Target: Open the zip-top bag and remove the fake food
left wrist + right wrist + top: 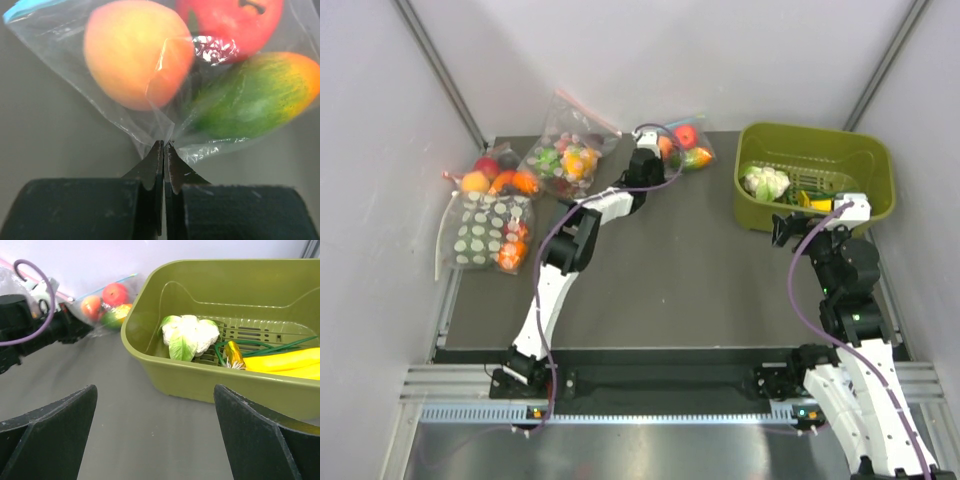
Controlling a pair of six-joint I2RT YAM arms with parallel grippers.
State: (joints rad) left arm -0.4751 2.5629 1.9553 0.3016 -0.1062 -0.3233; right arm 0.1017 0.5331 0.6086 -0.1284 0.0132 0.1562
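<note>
- Only the left wrist view shows the left claw (164, 146) clamped on a fold of the zip-top bag (149, 131), with the fake food (135, 50) just beyond.
- The right claw (155, 390) stands apart, beside the green bin (200, 376).

Top view looks down from above and behind the arm bases (520, 375), whole table (680, 290) in frame. Left wrist view is right up against the bag (65, 60). Right wrist view looks low across the table at the bin (200, 385); bag shows in all three.
</note>
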